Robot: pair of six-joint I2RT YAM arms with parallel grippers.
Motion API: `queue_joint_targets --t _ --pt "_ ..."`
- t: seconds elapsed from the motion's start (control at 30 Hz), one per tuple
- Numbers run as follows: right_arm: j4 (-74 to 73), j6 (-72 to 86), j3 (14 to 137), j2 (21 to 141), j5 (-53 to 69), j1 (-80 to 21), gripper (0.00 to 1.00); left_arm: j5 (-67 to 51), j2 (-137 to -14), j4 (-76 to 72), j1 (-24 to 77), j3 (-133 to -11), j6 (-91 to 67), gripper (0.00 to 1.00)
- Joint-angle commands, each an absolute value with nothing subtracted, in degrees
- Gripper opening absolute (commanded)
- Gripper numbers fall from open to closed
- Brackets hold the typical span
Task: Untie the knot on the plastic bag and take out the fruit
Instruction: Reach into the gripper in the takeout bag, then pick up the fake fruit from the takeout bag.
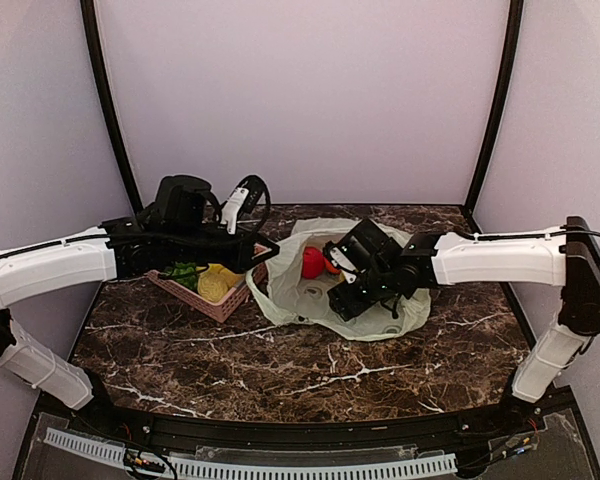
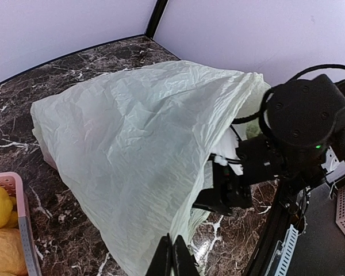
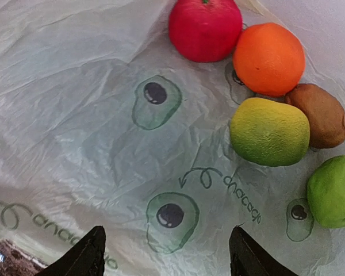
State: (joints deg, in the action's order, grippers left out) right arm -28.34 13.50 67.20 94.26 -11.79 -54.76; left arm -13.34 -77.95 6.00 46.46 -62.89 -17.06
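The pale green plastic bag (image 1: 310, 300) lies open in the middle of the table. My left gripper (image 1: 263, 257) is shut on the bag's left edge and holds the film up like a tent (image 2: 132, 149); its fingers (image 2: 172, 260) are pressed together. My right gripper (image 3: 169, 259) is open and empty, hovering over the bag's printed inner film (image 3: 103, 132). Beyond it lie a red apple (image 3: 205, 29), the orange fruit (image 3: 268, 57), the yellow-green fruit (image 3: 269, 131), the brown oval (image 3: 319, 115) and the green apple (image 3: 333, 191). Red fruit (image 1: 312, 262) shows from above.
A pink basket (image 1: 205, 300) left of the bag holds yellow pieces (image 1: 217, 282) and something green (image 1: 185, 272); its corner shows in the left wrist view (image 2: 20, 224). My right arm's wrist (image 2: 299, 126) sits at the bag's mouth. Walls close the back and sides.
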Motion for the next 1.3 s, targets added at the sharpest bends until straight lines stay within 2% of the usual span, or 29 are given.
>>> queue_joint_targets --t 0.0,0.37,0.87,1.13,1.27 --pt "-24.0 20.9 67.3 97.4 -17.9 -52.5 0.72 -15.5 -77.8 7.3 48.3 -64.0 -15.4 0.01" --pt "-17.3 23.5 69.7 102.3 -24.9 -48.7 0.86 -14.9 -76.8 8.2 48.8 -62.5 -16.0 0.01" --pt "-15.5 22.7 74.0 110.5 -26.2 -46.2 0.95 -17.2 -76.8 8.3 49.2 -61.3 -16.6 0.01" --pt "-16.3 23.0 76.1 114.0 -27.8 -45.1 0.93 -17.8 -76.8 8.8 49.3 -61.1 -16.5 0.01" --pt "-16.3 22.8 76.6 115.0 -28.2 -44.9 0.81 -17.8 -77.3 8.7 49.3 -61.6 -16.6 0.01"
